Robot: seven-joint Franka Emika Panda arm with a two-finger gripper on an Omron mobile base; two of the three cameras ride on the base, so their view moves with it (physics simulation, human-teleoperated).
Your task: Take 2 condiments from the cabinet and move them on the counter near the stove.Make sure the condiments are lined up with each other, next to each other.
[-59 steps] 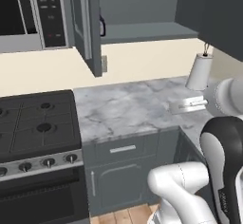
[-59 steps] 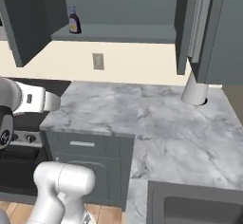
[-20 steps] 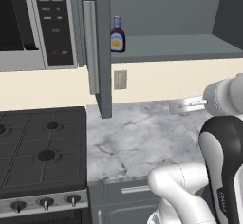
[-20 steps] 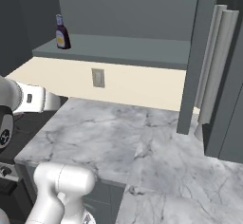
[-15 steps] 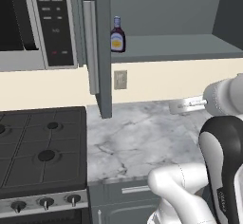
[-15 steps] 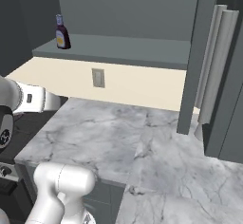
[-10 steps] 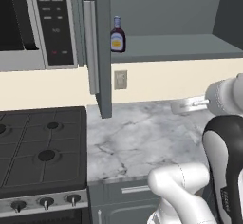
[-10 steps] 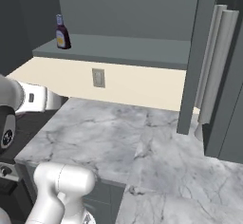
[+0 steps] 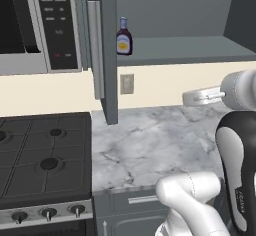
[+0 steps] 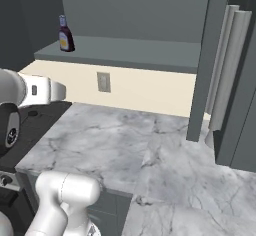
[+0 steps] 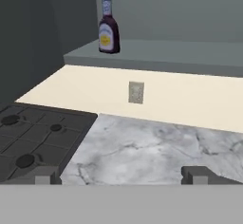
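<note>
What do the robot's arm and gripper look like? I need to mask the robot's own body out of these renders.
The arm is glossy white with rounded, tube-like links, and one link has a black shell with small pale lettering. A grey round joint cap sits at its wrist. The gripper ends in two small, dark grey, blocky finger tips. No cables show.

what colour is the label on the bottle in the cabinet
Yellow, on a dark purple bottle; clearest in the hand view.

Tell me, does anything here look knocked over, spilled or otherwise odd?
Nothing stands out. The dark bottle stands upright on the cabinet shelf, the cabinet door hangs open, and the marble counter and stove look undamaged.
</note>
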